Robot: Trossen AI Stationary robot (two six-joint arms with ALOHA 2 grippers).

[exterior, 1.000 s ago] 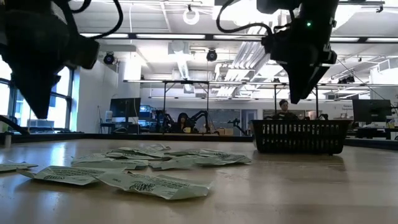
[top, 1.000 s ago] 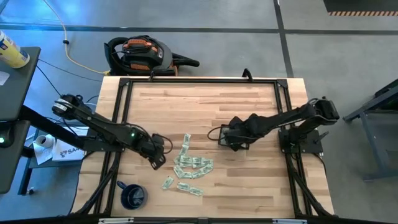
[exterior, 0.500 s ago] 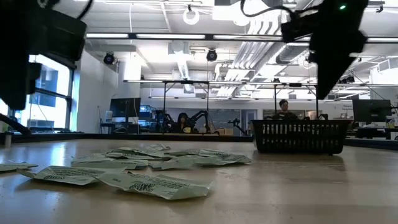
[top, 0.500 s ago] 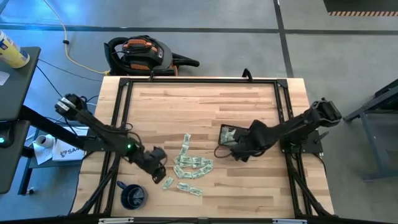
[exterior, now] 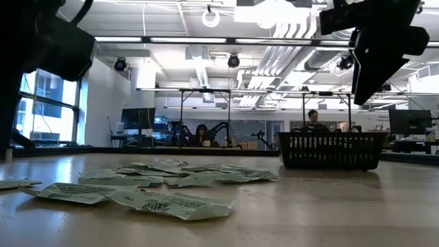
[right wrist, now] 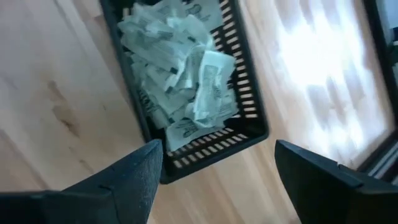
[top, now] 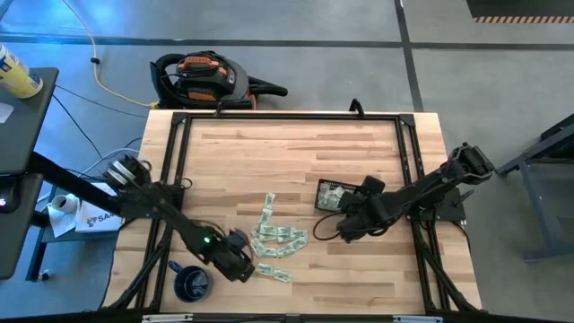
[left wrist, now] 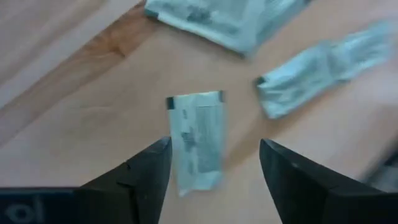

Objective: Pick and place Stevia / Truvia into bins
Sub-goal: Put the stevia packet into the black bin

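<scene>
Stevia sachets [top: 273,238] lie scattered mid-table, and the left claw [top: 240,266], fingers spread and empty, hangs over one loose sachet [left wrist: 198,138] lying lengthwise between them. Farther right, the right claw [top: 345,225] hovers parted and empty beside the part-filled black tray [top: 328,195].

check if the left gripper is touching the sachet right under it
Apart. The left wrist view shows the left gripper open above the sachet, bare table showing between both fingers and the paper.
</scene>
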